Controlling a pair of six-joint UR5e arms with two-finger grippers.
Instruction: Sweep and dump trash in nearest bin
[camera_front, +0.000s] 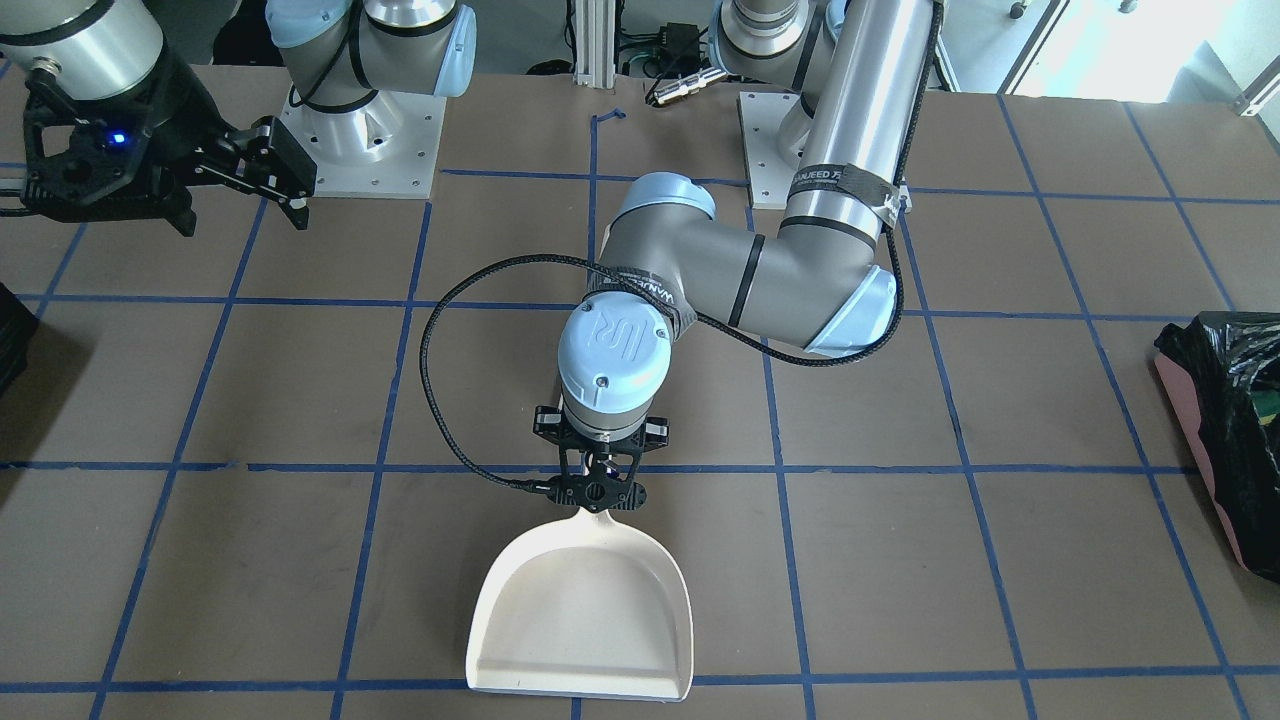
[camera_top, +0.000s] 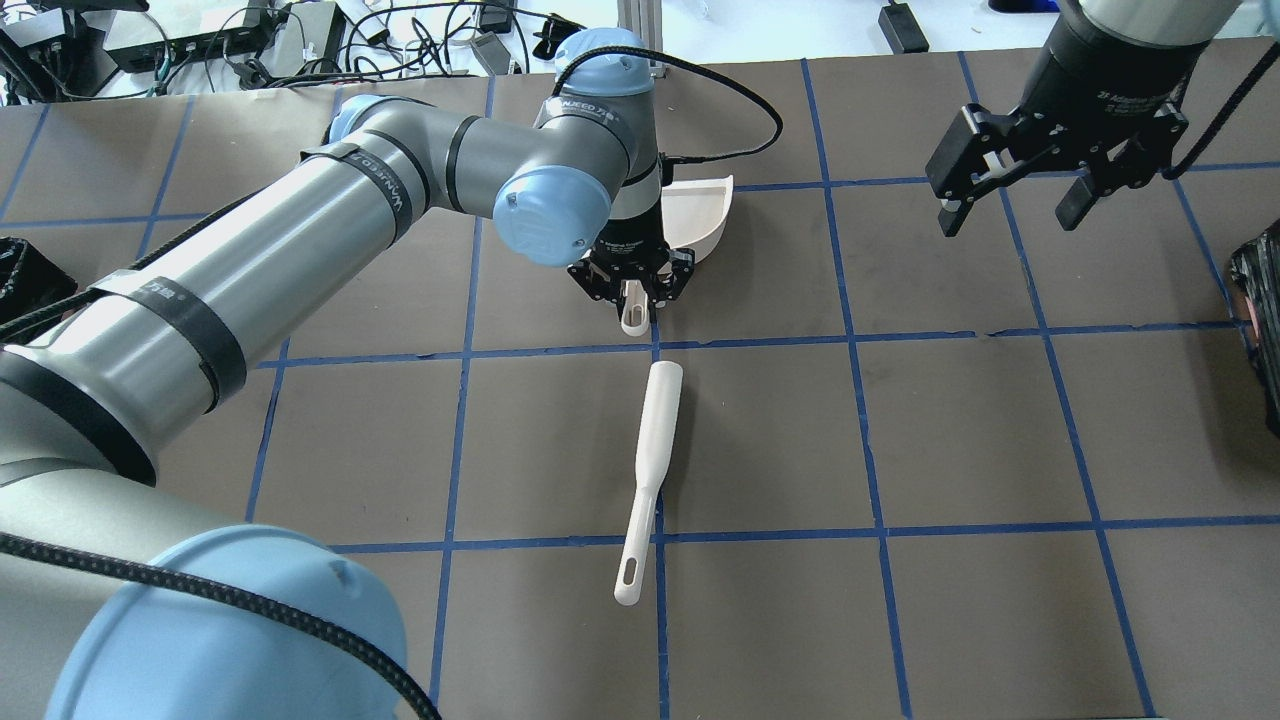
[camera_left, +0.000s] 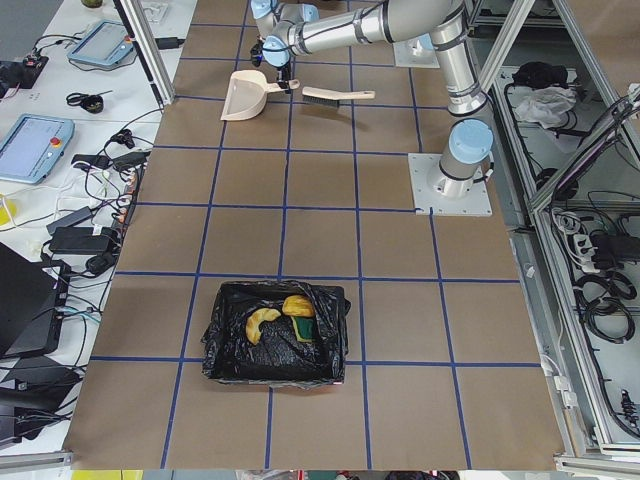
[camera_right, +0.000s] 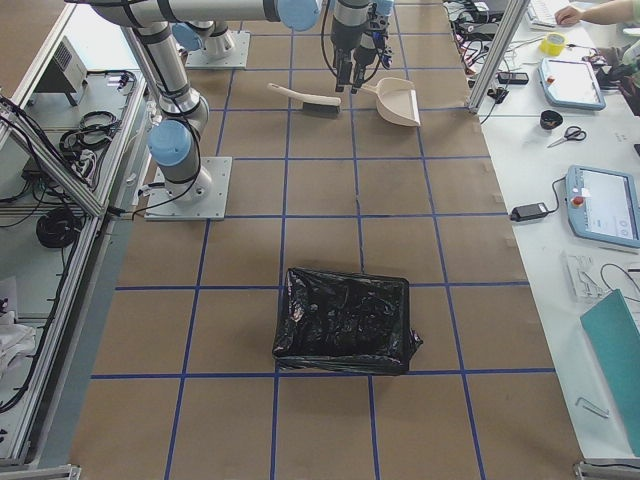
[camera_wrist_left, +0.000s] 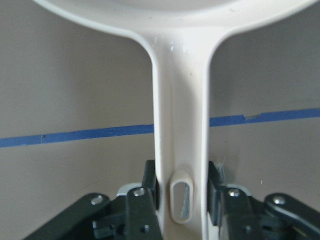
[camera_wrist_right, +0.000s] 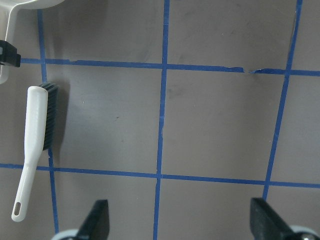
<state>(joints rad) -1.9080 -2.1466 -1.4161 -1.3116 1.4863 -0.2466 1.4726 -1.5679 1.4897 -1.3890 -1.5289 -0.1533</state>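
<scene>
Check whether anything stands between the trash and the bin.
Nothing visible does. A yellow crescent and a wedge already lie inside the bin. The dustpan held by the left gripper is empty.

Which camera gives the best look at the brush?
Overhead exterior: the whole brush lies unobstructed. Right wrist shows it near the frame's edge; both side views show it small; front-facing and left wrist miss it.

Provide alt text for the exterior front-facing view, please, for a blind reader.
The left gripper clasps the handle of an empty cream plastic dustpan on a brown table gridded with blue tape. The right gripper hangs open at the picture's upper left; a pink-sided bin lined with black plastic sits at its right edge.
</scene>
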